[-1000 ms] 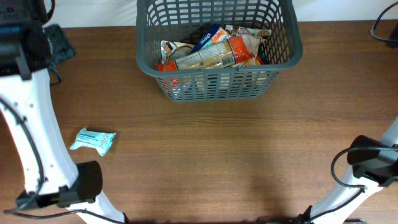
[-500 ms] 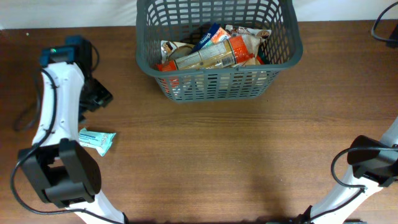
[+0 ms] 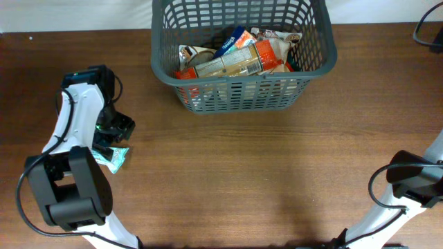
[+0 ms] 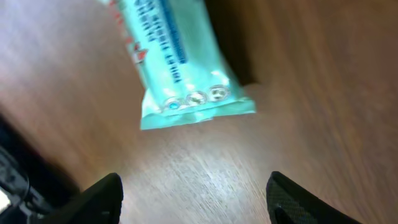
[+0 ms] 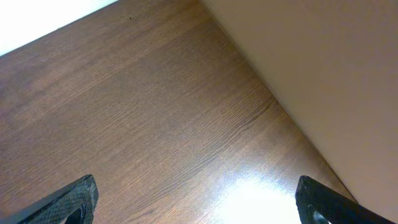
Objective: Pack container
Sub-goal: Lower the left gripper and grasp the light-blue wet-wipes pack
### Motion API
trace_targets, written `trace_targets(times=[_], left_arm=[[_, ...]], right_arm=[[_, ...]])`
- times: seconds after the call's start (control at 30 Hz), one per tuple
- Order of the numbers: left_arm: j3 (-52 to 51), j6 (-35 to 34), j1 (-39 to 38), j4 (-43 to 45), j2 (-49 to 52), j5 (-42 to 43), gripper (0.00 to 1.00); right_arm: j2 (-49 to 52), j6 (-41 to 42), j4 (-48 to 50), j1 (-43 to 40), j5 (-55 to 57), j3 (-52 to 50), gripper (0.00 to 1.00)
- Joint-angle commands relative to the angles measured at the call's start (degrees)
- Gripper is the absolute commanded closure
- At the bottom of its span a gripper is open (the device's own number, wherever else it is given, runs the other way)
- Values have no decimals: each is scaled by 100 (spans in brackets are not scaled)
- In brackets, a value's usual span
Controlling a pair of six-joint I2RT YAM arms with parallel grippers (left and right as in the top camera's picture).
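The dark grey lattice container (image 3: pixel 318 59) stands at the back middle of the table and holds several food packets (image 3: pixel 235 59). A light teal snack packet (image 3: pixel 116 158) lies flat on the wood at the left; it also shows in the left wrist view (image 4: pixel 177 59). My left gripper (image 3: pixel 109 138) hovers right over it, open and empty, its fingertips (image 4: pixel 193 199) spread wide just short of the packet's end. My right gripper (image 5: pixel 196 199) is open and empty over bare wood at the right back; only its arm (image 3: pixel 412 181) shows overhead.
The table's wooden top (image 3: pixel 263 173) stretches between the container and the front edge. In the right wrist view the table edge (image 5: pixel 273 93) runs diagonally, with pale floor beyond. A black cable (image 3: pixel 429 31) lies at the back right corner.
My left arm has swung from the far back left down and right to the teal packet, and now covers part of it. The right arm and the container have not moved.
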Motion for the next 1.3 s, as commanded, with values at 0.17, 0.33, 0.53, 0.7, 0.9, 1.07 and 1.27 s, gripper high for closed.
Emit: trace_targets(times=[0.17, 0.33, 0.53, 0.7, 0.9, 1.07, 1.27], left_arm=[[-278, -1001, 48, -122, -7, -476, 31], [-280, -931, 323, -59, -7, -564, 31], [-326, -225, 754, 269, -7, -562, 31], [-350, 321, 846, 586, -7, -560, 32], [-640, 435, 846, 1019, -7, -420, 31], [-1193, 555, 846, 1596, -7, -87, 32], [-1569, 752, 846, 1937, -7, 20, 31]], right_arm=[[-66, 44, 17, -20, 11, 9, 1], [-66, 44, 17, -20, 11, 9, 1], [-66, 44, 17, -20, 11, 9, 1], [-66, 44, 17, -20, 11, 9, 1], [-66, 44, 17, -20, 11, 9, 1], [-66, 44, 17, -20, 11, 9, 1], [-66, 44, 17, -20, 11, 9, 1]])
